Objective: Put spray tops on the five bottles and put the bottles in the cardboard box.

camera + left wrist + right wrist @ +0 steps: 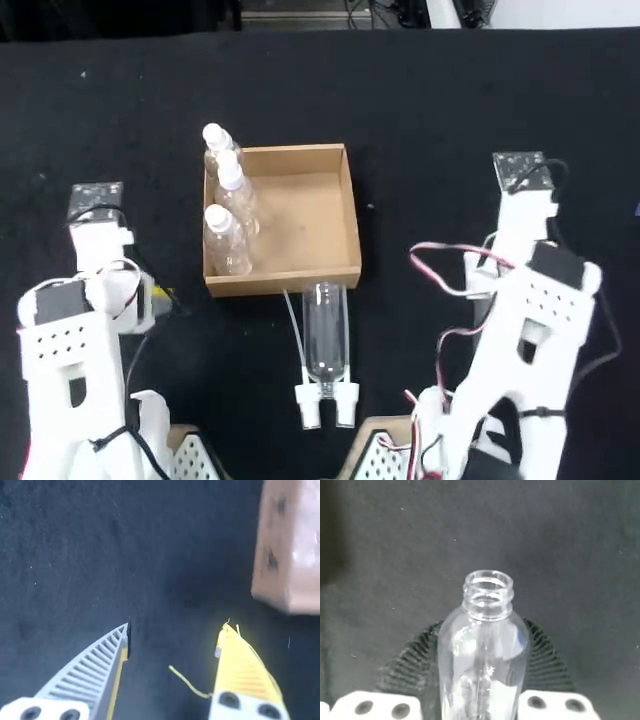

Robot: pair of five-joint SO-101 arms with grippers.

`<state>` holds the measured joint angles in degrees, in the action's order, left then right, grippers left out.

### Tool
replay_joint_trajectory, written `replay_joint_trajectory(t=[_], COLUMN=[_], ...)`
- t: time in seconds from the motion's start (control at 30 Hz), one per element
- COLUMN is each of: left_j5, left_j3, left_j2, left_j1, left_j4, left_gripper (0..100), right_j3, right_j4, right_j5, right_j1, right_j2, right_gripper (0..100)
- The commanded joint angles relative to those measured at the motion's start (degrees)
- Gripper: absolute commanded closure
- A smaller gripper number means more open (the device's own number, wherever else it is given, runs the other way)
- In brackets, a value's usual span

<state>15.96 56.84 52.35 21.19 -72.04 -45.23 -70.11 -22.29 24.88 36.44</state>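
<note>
Nearest of all, the right gripper (483, 624) was clamped on a clear bottle, the held bottle (482, 665). Its black ribbed fingers (415, 665) pressed against either side of the body. The threaded neck (488, 592) pointed away from the wrist and stood open, with no top on it, above the black surface (580, 540).

The left gripper (175, 630) hung over the surface with its jaws well apart and nothing between them. One was a grey ribbed finger (100, 670) and the other a yellow finger (242, 670), with a loose yellow thread curling off it. Just past the yellow finger stood a near corner of the cardboard box (287, 545).

From above, two white spray tops (310, 405) lay side by side on the surface between the left arm (70, 350) and the right arm (525, 320). From each a thin dip tube (292, 325) ran off toward the box. Between the tubes was the lying bottle (325, 330), clear and on its side. Its neck sat between the two tops, though I could not tell whether it touched them, and its base lay just beside the box's near wall.

Farther on, the box sat open-topped on the surface. Inside it, three capped bottles (238, 195) stood upright in a row along the wall on the left arm's side, each with a white spray top fitted. The row ran from the near corner to the far corner.
</note>
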Motion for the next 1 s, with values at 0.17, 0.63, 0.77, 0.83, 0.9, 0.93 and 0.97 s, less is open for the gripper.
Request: replay_joint_trajectory(t=[0.17, 0.63, 0.77, 0.83, 0.9, 0.93, 0.97], left_j5=[13.80, 13.54, 13.27, 10.99, 7.82, 6.42, 5.01], left_j3=[-10.68, -11.03, -10.42, -9.19, -7.69, -7.08, -6.73], left_j2=[7.56, 15.65, 11.52, 9.23, 6.42, 4.84, 3.08], left_j1=[-3.12, -36.00, -48.66, -52.26, -54.90, -55.87, -56.48], left_j4=[-18.46, -23.82, -21.36, -17.58, -12.48, -9.93, -7.38], left_gripper=[74, 74, 74, 74, 74, 74, 74], right_j3=[-0.40, -0.22, -0.22, -0.22, -0.22, -0.22, -0.31], right_j4=[2.37, 4.84, 4.84, 5.01, 5.01, 4.92, 4.92], right_j5=[1.41, 0.26, -0.26, -0.35, -1.58, -2.46, -2.90], right_j1=[1.76, 13.36, 16.88, 18.73, 19.96, 20.40, 20.75], right_j2=[3.56, 3.56, 3.56, 3.56, 3.56, 3.56, 3.56], right_gripper=[87.1, 87.1, 87.1, 87.1, 87.1, 87.1, 87.1])
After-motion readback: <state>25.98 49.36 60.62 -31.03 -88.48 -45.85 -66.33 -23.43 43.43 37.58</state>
